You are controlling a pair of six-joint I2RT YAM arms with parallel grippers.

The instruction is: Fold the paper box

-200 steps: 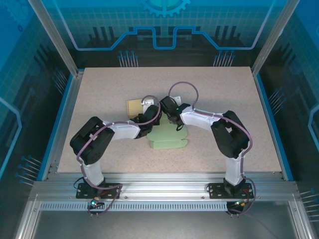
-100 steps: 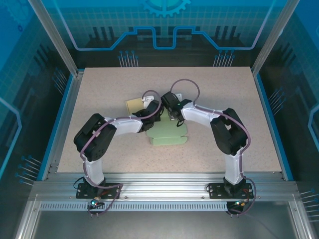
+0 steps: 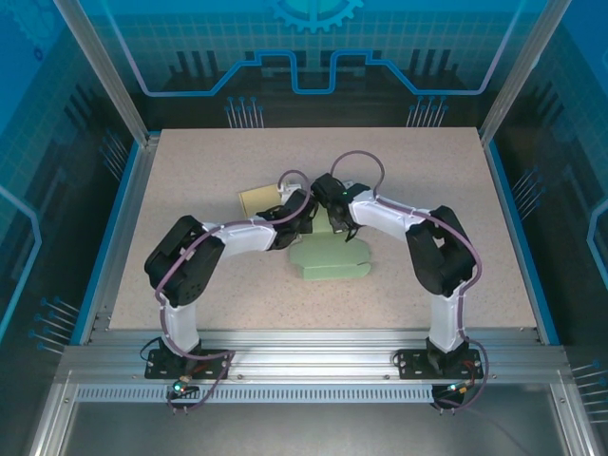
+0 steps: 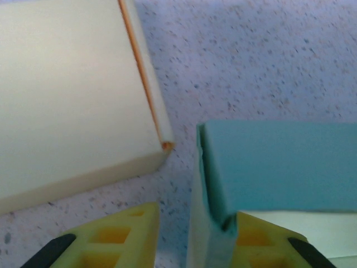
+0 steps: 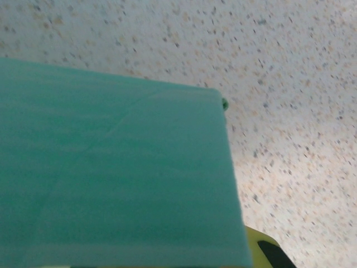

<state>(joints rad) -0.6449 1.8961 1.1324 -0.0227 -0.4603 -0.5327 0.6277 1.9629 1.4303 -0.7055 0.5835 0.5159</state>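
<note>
On the table (image 3: 427,190), left claw (image 4: 192,226) apart beside cream box (image 4: 72,100), right claw (image 3: 336,226) clamped on green paper box (image 3: 337,261)

Robot lab cell: aluminium frame (image 3: 313,353), blue printed panels (image 3: 399,43).

1. One green paper box (image 3: 332,258).
2. One cream box (image 3: 255,200), just beyond its left corner.
3. Two arms: left arm (image 3: 237,237), right arm (image 3: 389,220), flanking it.
4. One table (image 3: 427,171) beneath it.
</note>
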